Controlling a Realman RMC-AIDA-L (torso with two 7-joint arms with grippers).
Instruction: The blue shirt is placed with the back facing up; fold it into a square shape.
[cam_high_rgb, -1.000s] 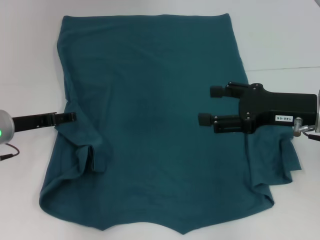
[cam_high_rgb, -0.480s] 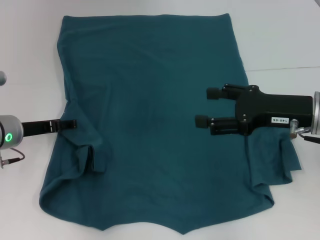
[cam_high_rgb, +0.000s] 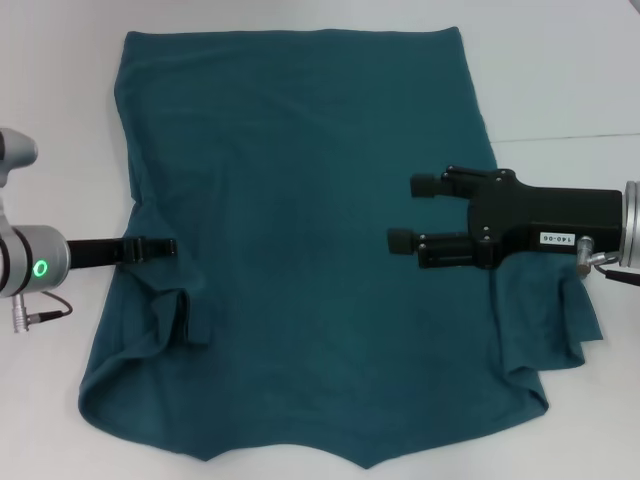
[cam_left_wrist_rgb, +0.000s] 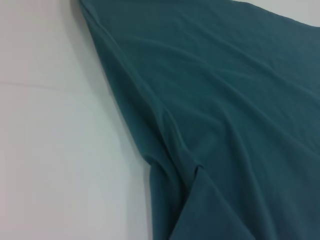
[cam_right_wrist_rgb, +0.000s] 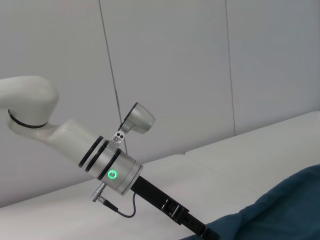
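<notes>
Sprawling across the middle of the white table (cam_high_rgb: 560, 70) is the dark teal-blue short-sleeved T-shirt of soft knit fabric (cam_high_rgb: 310, 230), plain side up, its straight hem at the far end and its neckline edge near the robot. Only one sleeve looks tucked in over the body: it makes a bunched fold near the shirt's left edge, the other a rumpled flap sticking out from its right edge, partly under the right arm. From the left wrist camera, the T-shirt (cam_left_wrist_rgb: 230, 100) fills most of the picture, its side edge running diagonally against the bare table (cam_left_wrist_rgb: 55, 140), with a crease where the sleeve fold overlaps. Now to the left, where the slim black left gripper (cam_high_rgb: 150, 246) reaches in from the table's left side, its tip just over the shirt's left edge, right above that bunched sleeve; seen edge-on, so I cannot tell how far its fingers are parted, though it is not gripping any cloth. The right wrist camera catches that same left gripper (cam_right_wrist_rgb: 200, 229) meeting the fabric (cam_right_wrist_rgb: 280, 205), with the silver wrist and its green light behind it. Over on the right, the chunky black right gripper (cam_high_rgb: 415, 212) hovers above the shirt's right half, pointing inward, its two fingers (cam_high_rgb: 402, 240) clearly spread apart with nothing between them.
</notes>
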